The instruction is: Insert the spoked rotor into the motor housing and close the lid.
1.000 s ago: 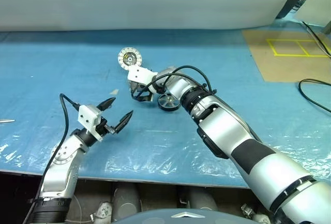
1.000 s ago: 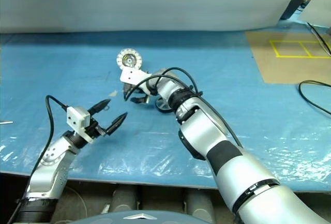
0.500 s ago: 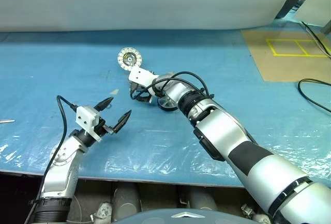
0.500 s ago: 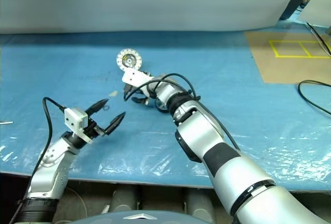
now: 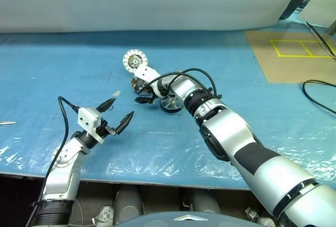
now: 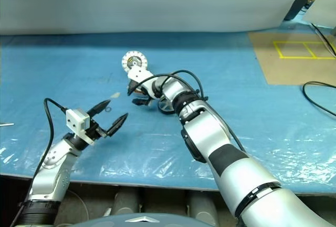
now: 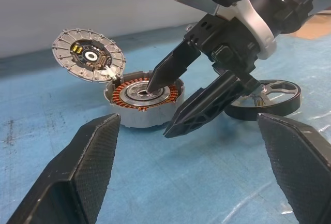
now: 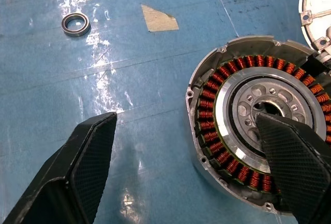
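Note:
The motor housing (image 7: 144, 97), a grey puck with copper windings, lies on the blue mat. The lid (image 7: 89, 56) stands tilted behind it with its segmented face showing, its edge at the housing's rim. My right gripper (image 7: 160, 109) is open astride the housing's near wall, one fingertip on the centre hub and the other outside the rim. The spoked rotor (image 7: 266, 100) lies flat beside the housing, under the right wrist. My left gripper (image 5: 122, 109) is open and holds nothing, hovering well short of the housing and pointing at it.
A small bearing ring (image 8: 75, 24) and a pale tape scrap (image 8: 159, 18) lie on the mat to the left of the housing. A cardboard sheet (image 5: 294, 54) with yellow tape and a black cable (image 5: 315, 93) are at the far right. The table's front edge (image 5: 157, 180) is close.
My right gripper has rolled at the wrist and edged over the housing. The left arm has kept still.

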